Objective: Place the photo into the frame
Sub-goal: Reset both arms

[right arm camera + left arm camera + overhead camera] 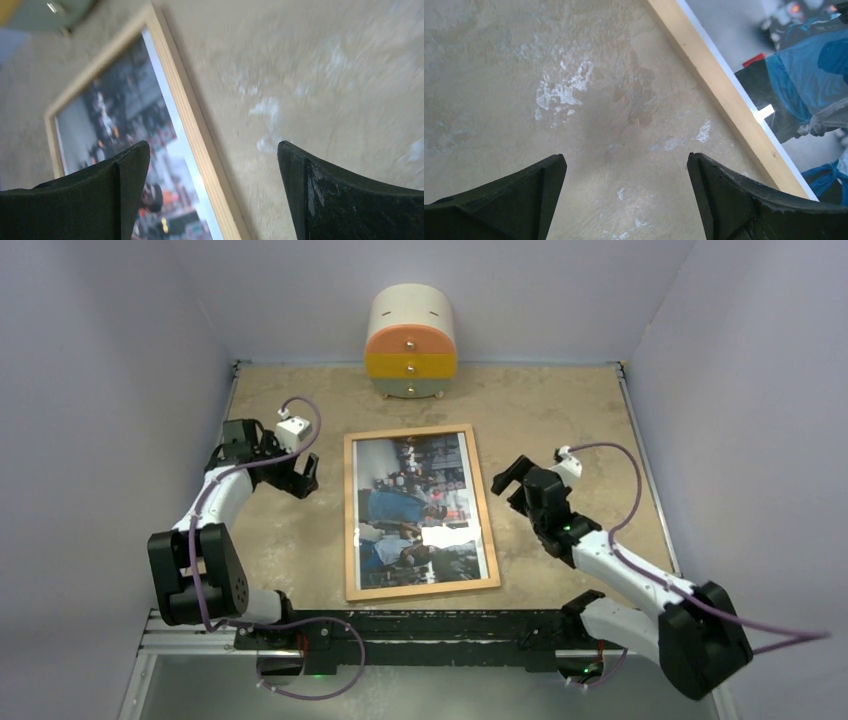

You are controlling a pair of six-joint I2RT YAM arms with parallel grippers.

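Top external, photo (420, 510) in frame (349, 520), between left claw (292, 478), right claw (510, 492)

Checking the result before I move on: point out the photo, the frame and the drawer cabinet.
photo (415, 510), top external view, middle of the print.
frame (424, 589), top external view, near wooden border.
drawer cabinet (411, 340), top external view, orange drawer front.

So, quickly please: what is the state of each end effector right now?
Left end effector: open, holding nothing.
Right end effector: open, holding nothing.
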